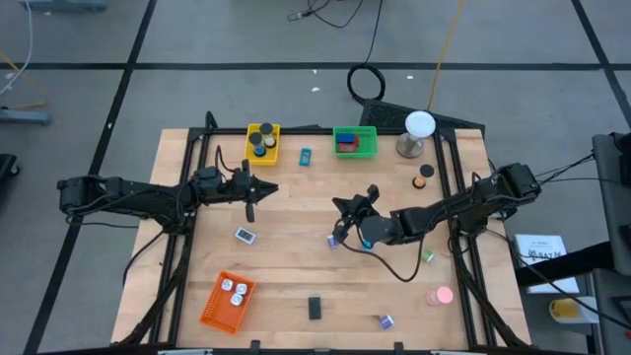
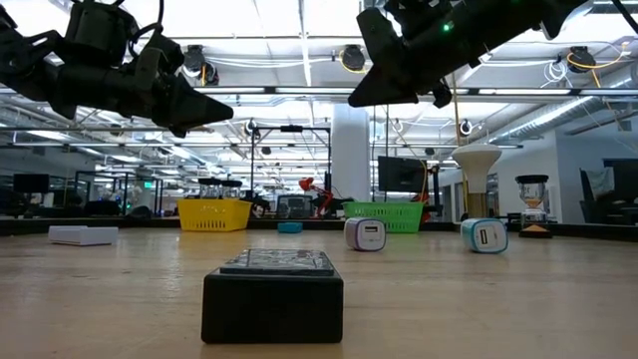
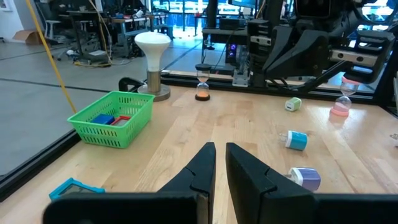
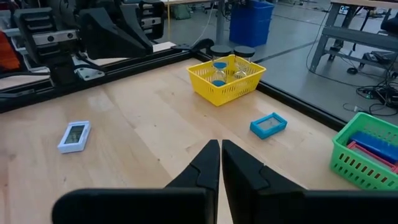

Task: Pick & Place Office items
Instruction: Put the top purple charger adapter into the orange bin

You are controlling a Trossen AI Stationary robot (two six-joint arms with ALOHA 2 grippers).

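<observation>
While both arms hang above the wooden table (image 1: 296, 296), neither carries anything. In the high view the left gripper (image 1: 250, 208) sits left of centre, its fingers (image 3: 202, 168) drawn nearly together with only a slim gap and nothing between them. The right gripper (image 1: 345, 209) is just right of centre, its fingers (image 4: 208, 163) pressed together on nothing.

Just below the right gripper in the high view lies a purple-and-white piece (image 1: 334, 241). A white flat piece (image 1: 245, 236) lies below the left gripper, a little apart. A cyan flat piece (image 1: 306, 156) sits higher in the frame, between the yellow basket (image 1: 262, 144) and the green basket (image 1: 355, 142). Blue and red blocks (image 1: 346, 144) lie in the green basket, dark round pieces (image 1: 259, 144) in the yellow one, and white bits (image 1: 233, 288) in the orange basket (image 1: 227, 301) at lower left.

Along the lower edge are a black block (image 1: 315, 308) and another purple-and-white piece (image 1: 385, 321), well away from both grippers. A pink round piece (image 1: 440, 295) lies at lower right, a small green piece (image 1: 428, 256) above it. A white ball on a stand (image 1: 418, 132) is at upper right.
</observation>
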